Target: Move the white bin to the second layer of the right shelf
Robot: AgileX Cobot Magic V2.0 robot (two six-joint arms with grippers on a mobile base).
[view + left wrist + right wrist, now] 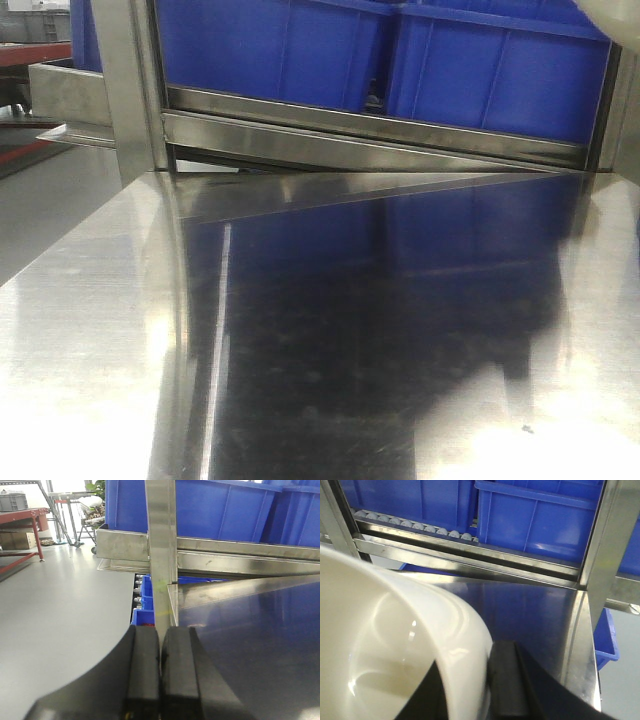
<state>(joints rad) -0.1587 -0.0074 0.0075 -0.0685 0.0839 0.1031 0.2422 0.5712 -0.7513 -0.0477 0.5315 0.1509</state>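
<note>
Plastic, glossy and cream-white: the white bin (380,645) fills the left of the right wrist view. It appears to be held up over the steel tabletop (530,610), just in front of the rack. The right gripper (467,682) is clamped on its rim, with one finger inside the mouth and the other against the outer wall. The left gripper (160,672) has its pads pressed together with nothing between them. It sits low beside a steel post (162,545) and takes no share of the load.

Ahead, a roller rail (410,526) carries blue crates (540,525). Whether that level is the right shelf second layer I cannot tell, and a row of bare rollers shows in front of the left crate.

Risks, as I judge them: a single pinch on a smooth, tapering wall may let the tub swing or slide out if the arm moves sharply. Its wide body could catch the upright (600,545) or a crate front on the way in. Set on rollers without a firm stop, it may roll off.
</note>
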